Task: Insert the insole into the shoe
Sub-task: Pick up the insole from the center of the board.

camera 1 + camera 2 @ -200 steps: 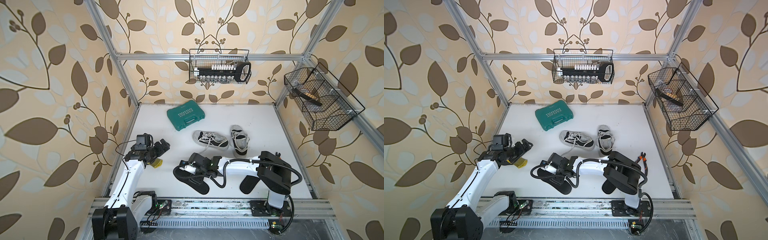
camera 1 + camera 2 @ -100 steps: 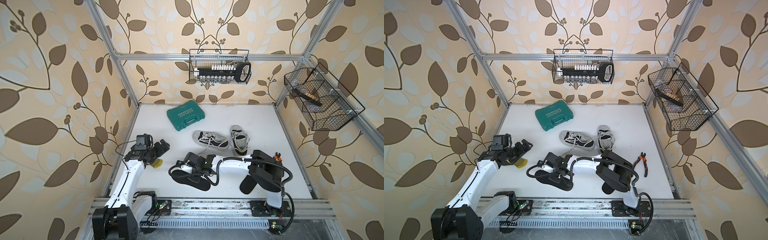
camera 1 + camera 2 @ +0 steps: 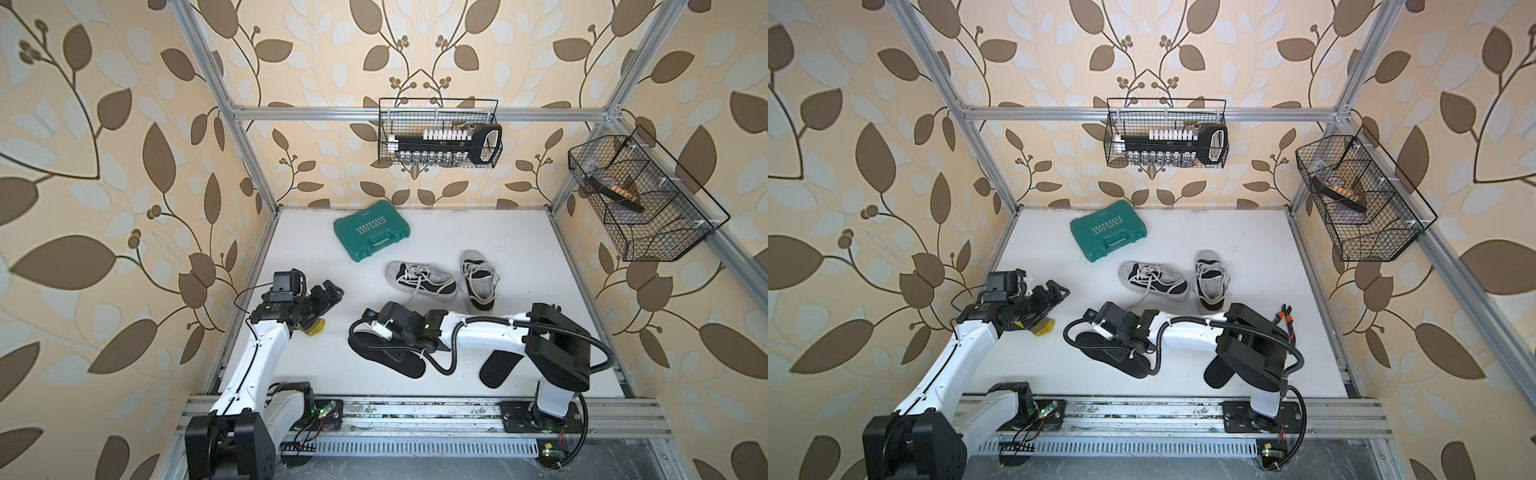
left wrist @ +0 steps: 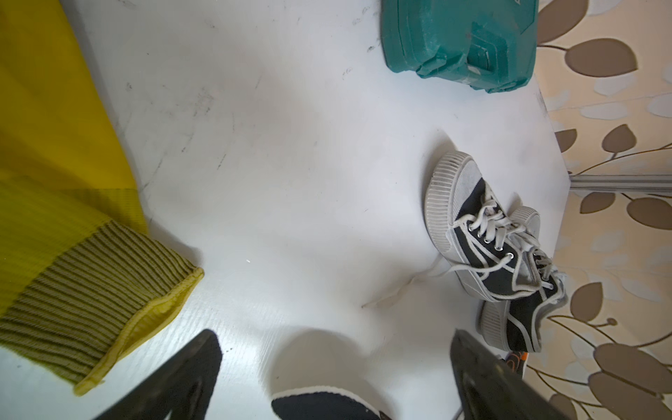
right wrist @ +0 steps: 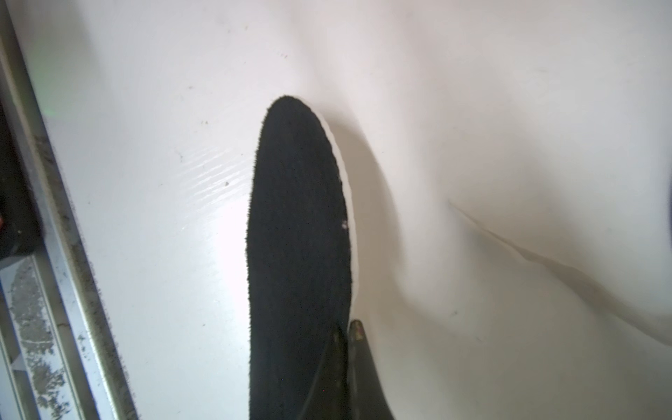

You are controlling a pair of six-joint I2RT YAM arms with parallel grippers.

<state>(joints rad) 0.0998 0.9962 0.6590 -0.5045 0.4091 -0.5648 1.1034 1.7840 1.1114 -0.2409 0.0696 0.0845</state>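
Nearest you, by the front rail, your right gripper [image 5: 347,329] is pinched tight on an edge of the flat black felt insole [image 5: 298,218]: this looks like the grasp step. Your left gripper [image 3: 330,293] hangs wide open and empty. Farther back waits the black-and-white canvas lace-up shoe [image 3: 419,280]. Next, lift the insole and steer its free end into the shoe's opening.

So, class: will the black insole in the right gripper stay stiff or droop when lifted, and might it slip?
The insole looks thin, with a narrow white edge, but it will probably stay stiff beyond the right gripper, which seems to pinch one edge. Its fuzzy black top likely resists slipping. It looks light for its size.
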